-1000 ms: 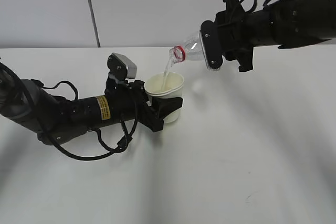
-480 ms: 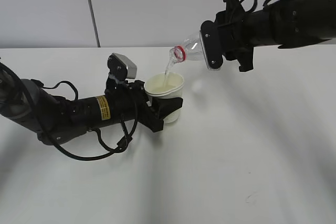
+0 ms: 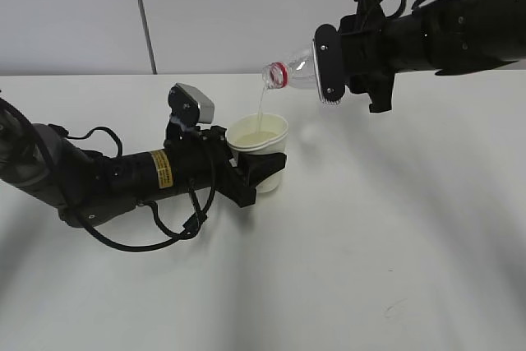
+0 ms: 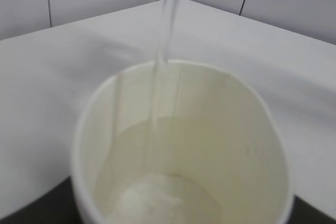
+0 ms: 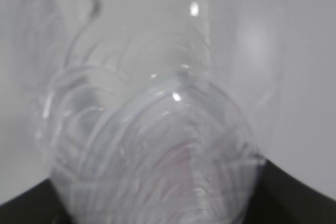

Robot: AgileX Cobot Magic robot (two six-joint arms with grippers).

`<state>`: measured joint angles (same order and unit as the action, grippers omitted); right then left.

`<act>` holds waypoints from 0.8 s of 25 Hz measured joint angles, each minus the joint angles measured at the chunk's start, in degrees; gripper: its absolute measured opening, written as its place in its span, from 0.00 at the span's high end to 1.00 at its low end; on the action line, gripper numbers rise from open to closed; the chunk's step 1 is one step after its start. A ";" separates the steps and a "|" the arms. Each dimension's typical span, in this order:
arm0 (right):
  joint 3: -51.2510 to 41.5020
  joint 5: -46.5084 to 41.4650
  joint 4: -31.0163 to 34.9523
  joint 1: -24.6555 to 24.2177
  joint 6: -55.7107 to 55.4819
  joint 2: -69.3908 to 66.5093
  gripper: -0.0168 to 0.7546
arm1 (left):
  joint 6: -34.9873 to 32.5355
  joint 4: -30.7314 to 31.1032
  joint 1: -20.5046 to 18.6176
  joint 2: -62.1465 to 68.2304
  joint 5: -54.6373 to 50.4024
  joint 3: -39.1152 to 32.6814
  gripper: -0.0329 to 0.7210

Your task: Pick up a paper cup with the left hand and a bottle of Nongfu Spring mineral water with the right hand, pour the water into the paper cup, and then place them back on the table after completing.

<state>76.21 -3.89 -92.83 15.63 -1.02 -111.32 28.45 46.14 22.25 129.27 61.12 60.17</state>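
My left gripper, on the arm with the yellow label, is shut on a white paper cup and holds it upright just above the table. The cup fills the left wrist view, with water pooled inside. My right gripper is shut on a clear bottle with a red neck ring, tilted mouth-down to the left above the cup. A thin stream of water falls from its mouth into the cup, also seen in the left wrist view. The bottle fills the right wrist view.
A grey wall with a vertical seam stands behind the table. Black cables loop on the tabletop under the left arm.
The right gripper has lifted and levelled the bottle a little, so its mouth sits higher. The stream has thinned. The left arm and cup have not moved.
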 joint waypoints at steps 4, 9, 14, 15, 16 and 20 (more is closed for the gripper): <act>0.13 0.71 0.00 0.00 -1.72 0.00 0.42 | 0.00 -0.18 0.00 0.00 0.00 0.00 0.43; 0.13 1.16 0.00 0.00 -3.99 0.00 0.42 | 0.00 -1.34 0.00 0.00 -0.05 0.00 0.43; 0.13 1.16 0.00 0.00 -8.95 0.00 0.42 | 0.00 -1.73 0.00 0.00 -0.10 0.00 0.43; 0.13 1.16 0.00 0.00 -10.31 0.00 0.42 | 0.00 -1.73 0.00 0.00 -0.10 0.00 0.43; 0.13 1.16 0.00 0.00 -12.02 0.00 0.42 | 0.00 -1.74 0.00 0.00 -0.10 0.00 0.43; 0.13 1.24 0.00 0.00 -20.41 0.00 0.42 | 0.00 -2.03 0.00 0.00 -0.16 0.00 0.43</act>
<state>76.34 -2.65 -92.83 15.63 -21.43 -111.32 28.45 44.11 22.25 129.27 60.97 60.17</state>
